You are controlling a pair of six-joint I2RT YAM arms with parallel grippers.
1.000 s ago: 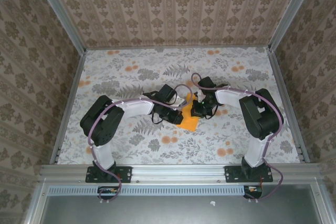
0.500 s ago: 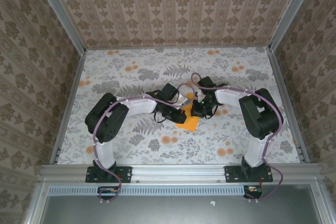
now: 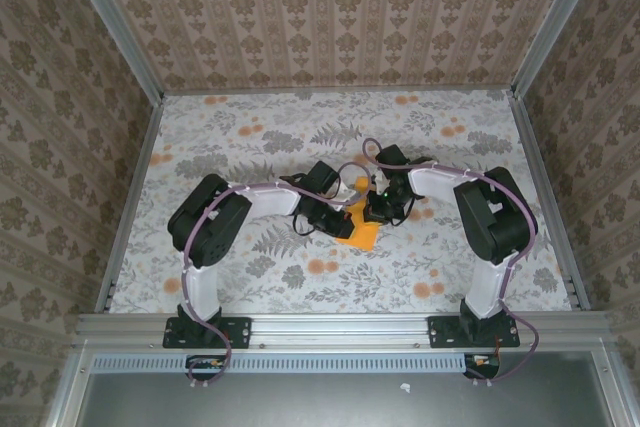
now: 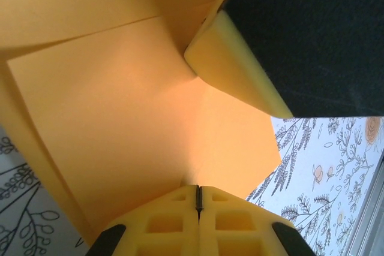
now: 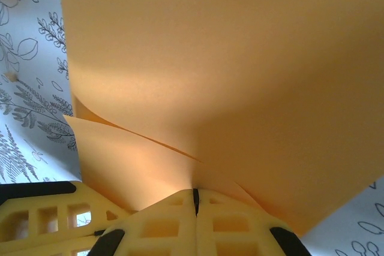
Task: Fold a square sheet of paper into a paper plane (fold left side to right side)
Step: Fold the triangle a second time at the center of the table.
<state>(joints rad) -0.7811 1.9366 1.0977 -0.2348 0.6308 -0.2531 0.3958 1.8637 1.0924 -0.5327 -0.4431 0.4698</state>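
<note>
On the left half of the worktop (image 3: 250,147), the left claw (image 3: 338,217) sits low over the floral cloth (image 3: 450,247) and points right. In the left wrist view its two yellow fingers (image 4: 168,223) are pressed together, clamped on an edge of the square sheet of paper (image 3: 362,234). The orange sheet is bowed and creased and spans the gap between both claws at the cloth's centre. Its near corner rests on the cloth. Just right of it, the right claw (image 3: 380,209) points left. Its fingers (image 5: 228,226) are likewise closed together, gripping the sheet's opposite side. One right-claw pad (image 4: 234,70) presses against the paper.
</note>
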